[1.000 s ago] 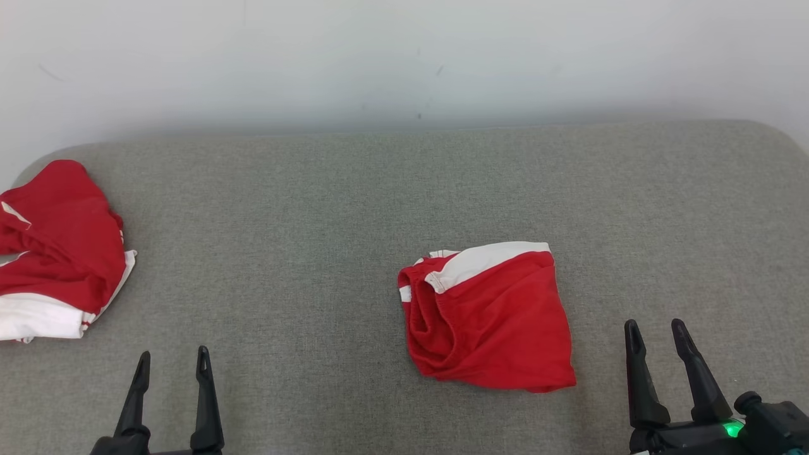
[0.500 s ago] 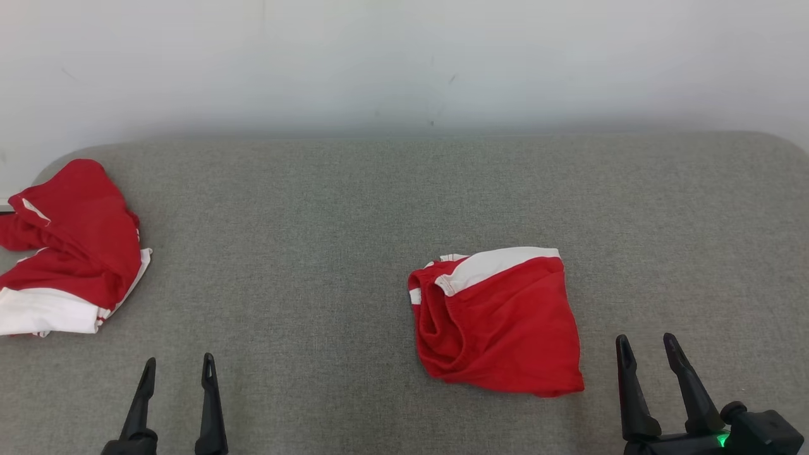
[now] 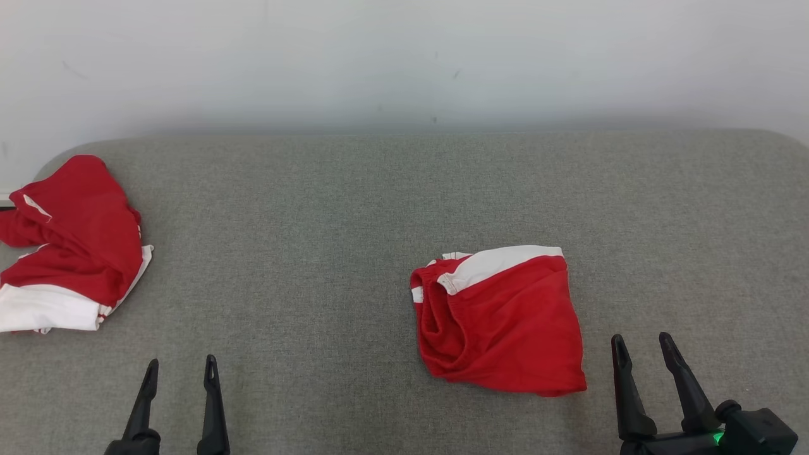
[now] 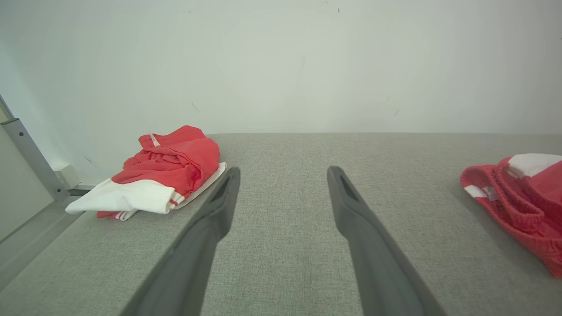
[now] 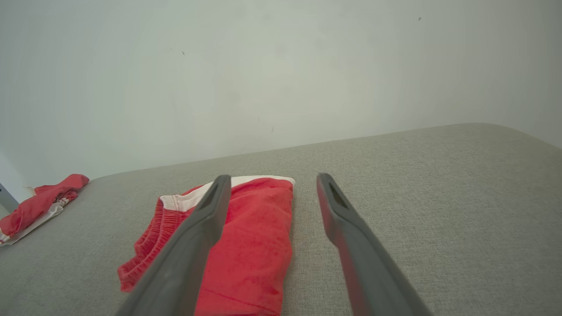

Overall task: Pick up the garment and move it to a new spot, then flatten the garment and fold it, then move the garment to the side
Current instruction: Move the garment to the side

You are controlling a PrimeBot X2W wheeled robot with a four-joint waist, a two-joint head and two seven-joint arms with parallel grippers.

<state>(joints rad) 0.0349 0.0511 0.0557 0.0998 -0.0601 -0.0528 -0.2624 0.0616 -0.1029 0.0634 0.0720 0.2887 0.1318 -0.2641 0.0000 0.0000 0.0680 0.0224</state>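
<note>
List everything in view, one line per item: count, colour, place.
centre garment: one, red with a white band, loosely folded on the surface, right of centre.
garment heap: one, red over white, far left edge of the surface.
padded surface: one, grey fabric, under both garments.
wall: one, white with small dark marks, behind the surface.
metal bar: one, grey, slanting by the wall left of the heap, in the left wrist view.
left end effector: one, dark fingers, open and empty, lower left.
right end effector: one, dark fingers, open and empty, lower right, beside the centre garment.
</note>
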